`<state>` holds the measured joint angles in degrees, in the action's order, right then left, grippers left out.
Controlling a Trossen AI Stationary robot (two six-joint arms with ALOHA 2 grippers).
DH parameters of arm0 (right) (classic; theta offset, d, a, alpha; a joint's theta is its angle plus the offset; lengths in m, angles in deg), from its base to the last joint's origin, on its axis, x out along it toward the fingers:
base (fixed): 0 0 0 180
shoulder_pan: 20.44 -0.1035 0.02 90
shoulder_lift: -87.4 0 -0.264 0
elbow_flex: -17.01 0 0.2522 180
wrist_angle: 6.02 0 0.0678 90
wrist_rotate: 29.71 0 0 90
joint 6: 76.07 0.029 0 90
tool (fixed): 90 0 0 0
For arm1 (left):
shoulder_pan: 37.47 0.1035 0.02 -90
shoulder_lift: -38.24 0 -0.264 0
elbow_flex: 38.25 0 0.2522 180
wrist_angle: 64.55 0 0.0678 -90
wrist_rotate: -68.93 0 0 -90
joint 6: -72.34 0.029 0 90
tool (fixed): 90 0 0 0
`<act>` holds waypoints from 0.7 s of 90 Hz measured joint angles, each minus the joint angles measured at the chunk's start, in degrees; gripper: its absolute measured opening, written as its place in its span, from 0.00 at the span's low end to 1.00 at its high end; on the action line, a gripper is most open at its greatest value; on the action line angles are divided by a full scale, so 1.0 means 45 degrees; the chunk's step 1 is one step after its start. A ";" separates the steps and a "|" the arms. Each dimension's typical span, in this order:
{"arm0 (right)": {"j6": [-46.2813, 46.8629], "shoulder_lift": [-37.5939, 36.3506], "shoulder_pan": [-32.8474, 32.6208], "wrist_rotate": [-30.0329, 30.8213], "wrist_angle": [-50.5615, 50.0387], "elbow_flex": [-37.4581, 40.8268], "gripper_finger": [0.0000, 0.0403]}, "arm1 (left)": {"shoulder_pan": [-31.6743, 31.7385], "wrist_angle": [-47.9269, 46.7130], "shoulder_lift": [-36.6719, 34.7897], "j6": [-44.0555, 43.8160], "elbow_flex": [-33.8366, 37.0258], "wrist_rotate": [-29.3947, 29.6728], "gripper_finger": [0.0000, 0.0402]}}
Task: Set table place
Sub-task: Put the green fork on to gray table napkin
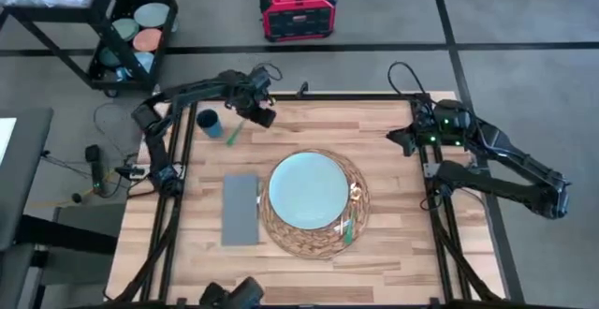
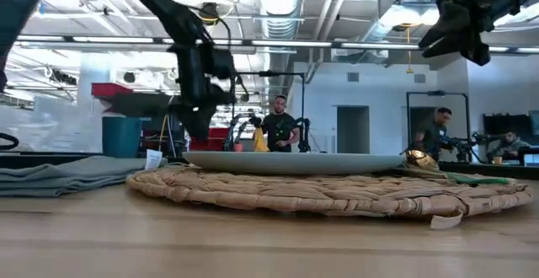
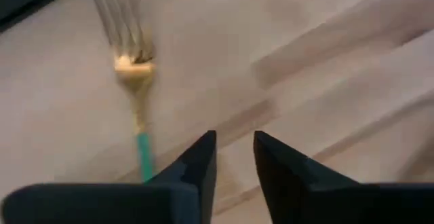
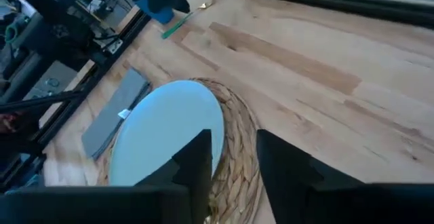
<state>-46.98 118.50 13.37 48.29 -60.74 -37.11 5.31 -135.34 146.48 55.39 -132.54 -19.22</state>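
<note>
A pale blue plate sits on the round woven mat in the middle of the table. The grey napkin lies flat to the mat's left. Cutlery with a green handle rests on the mat's right part. A dark blue cup stands at the far left, and beside it a gold fork with a green handle lies flat on the wood. My left gripper hovers open just beside the fork's handle, with nothing between its fingers. My right gripper is open above the far right of the table.
A black cart with dishes stands beyond the table's far left corner, and a red box sits on the floor behind. Bare wood lies near the front edge and right of the mat. People show in the room beyond the table.
</note>
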 joint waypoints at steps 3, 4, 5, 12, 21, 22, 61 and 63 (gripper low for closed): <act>0.0008 -0.0001 0.0000 -0.0025 -0.0021 0.0000 0.28 | 0.0000 -0.0411 0.0263 0.0200 -0.0261 0.0276 0.26; 0.0008 -0.0001 0.0000 -0.0032 -0.0028 0.0000 0.28 | 0.0000 -0.0498 0.0328 0.0262 -0.0340 0.0331 0.26; 0.0008 -0.0001 -0.0003 -0.0038 -0.0037 0.0000 0.28 | 0.0002 -0.0571 0.0389 0.0328 -0.0416 0.0378 0.27; 0.0118 0.0003 0.0000 -0.0152 -0.0047 0.0000 0.28 | 0.0034 -0.0625 0.0606 0.0879 -0.0705 0.0725 0.29; 0.0197 -0.0001 -0.0005 -0.0343 -0.0054 0.0000 0.28 | 0.0190 -0.0236 0.0614 0.1059 -0.0732 0.1190 0.31; 0.0197 -0.0001 -0.0005 -0.0353 -0.0058 0.0000 0.28 | 0.0220 -0.0185 0.0616 0.1046 -0.0735 0.1209 0.31; 0.0100 -0.0001 -0.0005 -0.0391 -0.0163 0.0000 0.28 | 0.0877 -0.0373 0.0624 0.1438 -0.0391 0.1349 0.31; 0.0097 -0.0001 -0.0005 -0.0391 -0.0160 0.0000 0.28 | 0.0870 -0.0356 0.0629 0.1462 -0.0391 0.1340 0.31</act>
<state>-46.54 118.49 13.34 46.53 -61.46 -37.11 9.22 -136.94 149.31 61.97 -134.30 -13.19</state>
